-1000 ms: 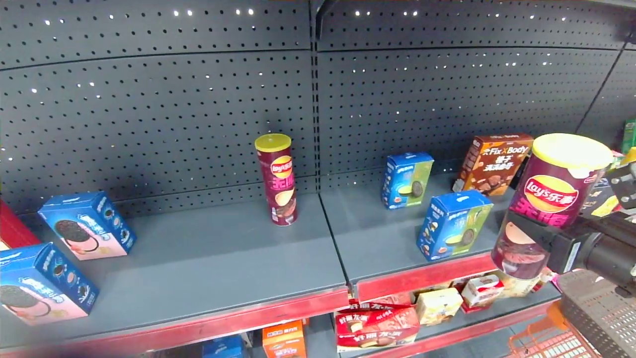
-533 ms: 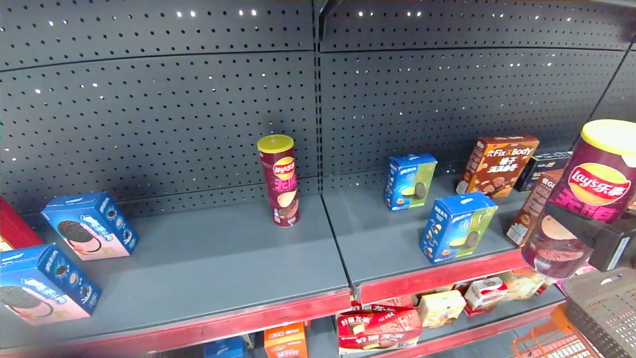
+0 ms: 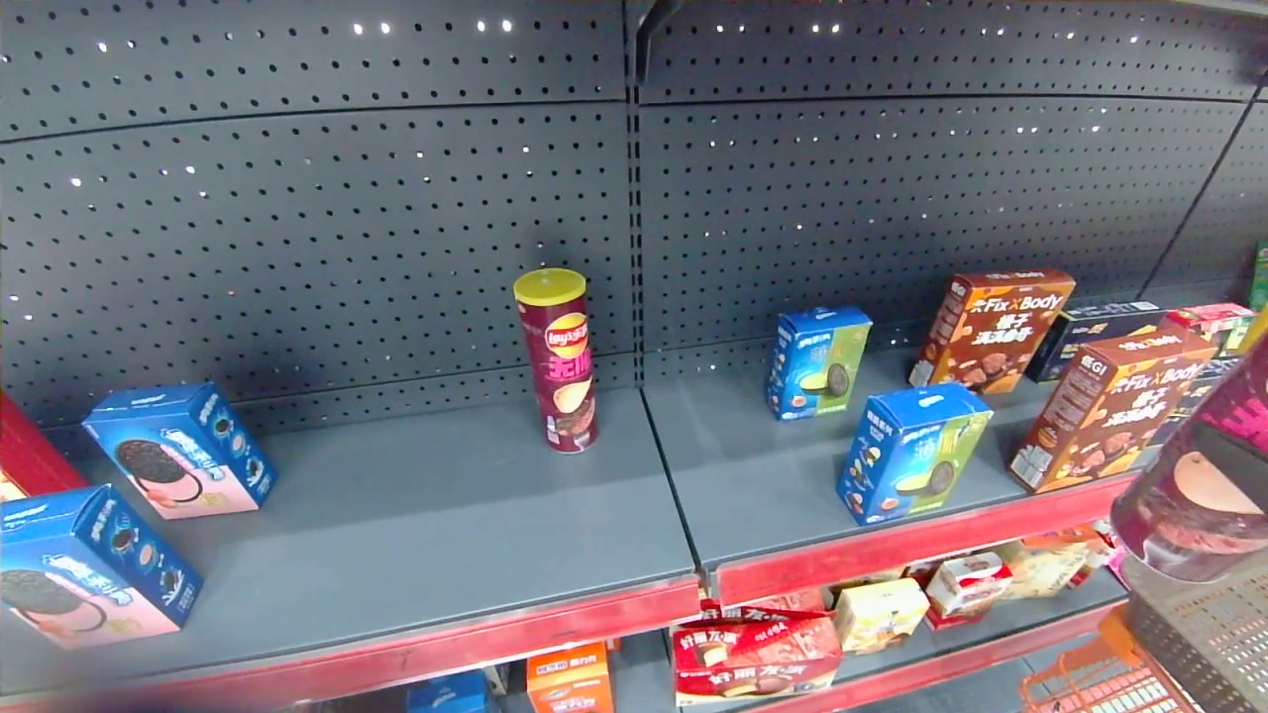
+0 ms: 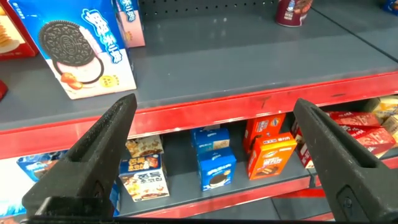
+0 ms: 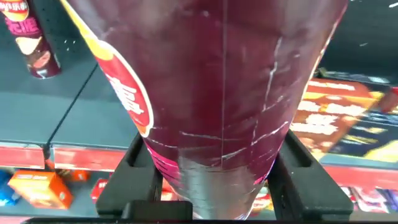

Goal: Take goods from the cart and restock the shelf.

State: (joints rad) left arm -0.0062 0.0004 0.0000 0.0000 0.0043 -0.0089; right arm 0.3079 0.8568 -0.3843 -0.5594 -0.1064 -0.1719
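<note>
My right gripper (image 5: 217, 180) is shut on a maroon chip can with a yellow-and-red logo (image 5: 211, 93); its black fingers (image 5: 134, 174) press the can's sides. In the head view this held can (image 3: 1204, 485) hangs at the far right edge, in front of the shelf's red lip. A matching can with a yellow lid (image 3: 567, 361) stands upright at the middle back of the grey shelf (image 3: 446, 515). My left gripper (image 4: 214, 155) is open with nothing between its fingers, just below and in front of the shelf's red front edge (image 4: 249, 102).
Blue cookie boxes (image 3: 178, 451) sit at the shelf's left, blue-green boxes (image 3: 911, 451) and brown boxes (image 3: 1109, 406) at its right. A lower shelf holds several snack packs (image 3: 753, 654). An orange cart basket (image 3: 1090, 683) and a grey perforated panel (image 3: 1199, 614) are at the bottom right.
The held can has moved to the right and slightly down, now half out of the head view, uncovering the brown box behind it. The head view shifted slightly at first.
</note>
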